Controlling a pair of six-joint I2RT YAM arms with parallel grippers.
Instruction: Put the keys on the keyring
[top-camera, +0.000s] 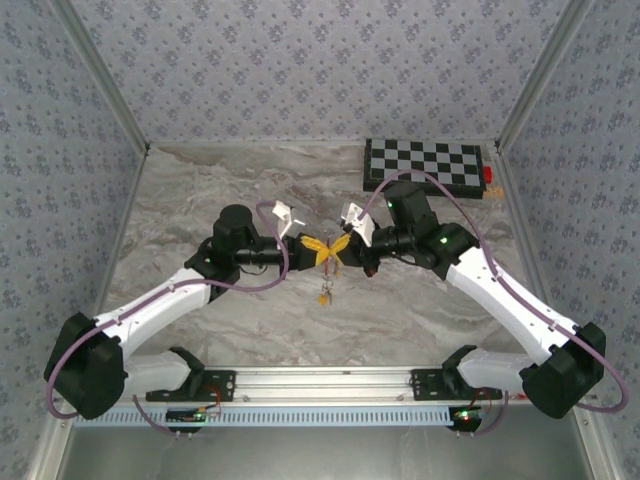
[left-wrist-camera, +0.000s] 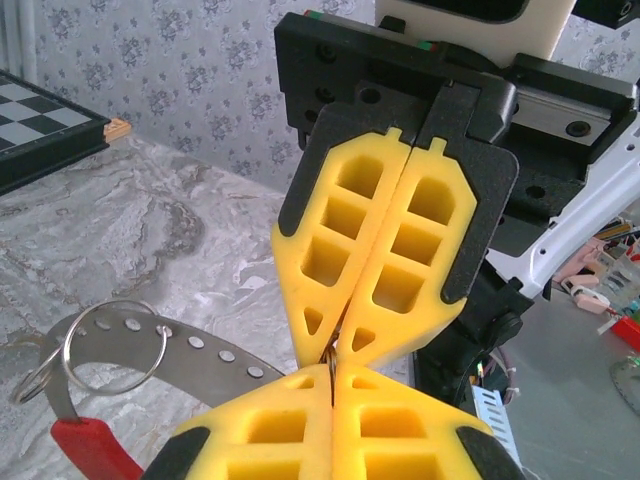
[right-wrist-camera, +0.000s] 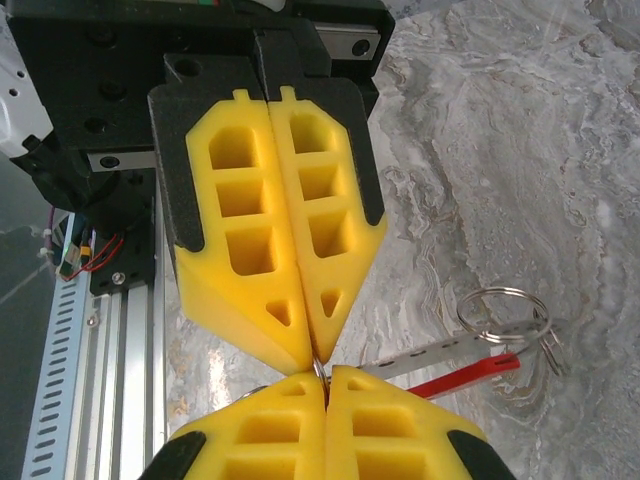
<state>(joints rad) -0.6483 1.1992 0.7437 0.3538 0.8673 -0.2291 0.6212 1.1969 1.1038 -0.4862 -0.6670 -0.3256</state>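
Note:
My left gripper (top-camera: 321, 250) (left-wrist-camera: 333, 384) and right gripper (top-camera: 343, 250) (right-wrist-camera: 325, 381) meet tip to tip above the middle of the table. Both are shut on the same thin curved metal wire (left-wrist-camera: 333, 360) (right-wrist-camera: 319, 370), an edge of the keyring. From that pinch a grey perforated strip (left-wrist-camera: 205, 350) (right-wrist-camera: 440, 350) and a red tab (left-wrist-camera: 90, 445) (right-wrist-camera: 470, 373) lead to a round grey wire ring (left-wrist-camera: 115, 345) (right-wrist-camera: 505, 310). A small tan-yellow bundle (top-camera: 326, 292) dangles under the fingertips. It is too small to tell the keys apart from the ring.
A folded chessboard (top-camera: 425, 165) (left-wrist-camera: 40, 125) lies at the back right of the marble table (top-camera: 200, 200), with a small red piece (top-camera: 489, 176) beside it. The aluminium rail (top-camera: 320, 381) (right-wrist-camera: 90, 380) runs along the near edge. Patterned walls enclose three sides.

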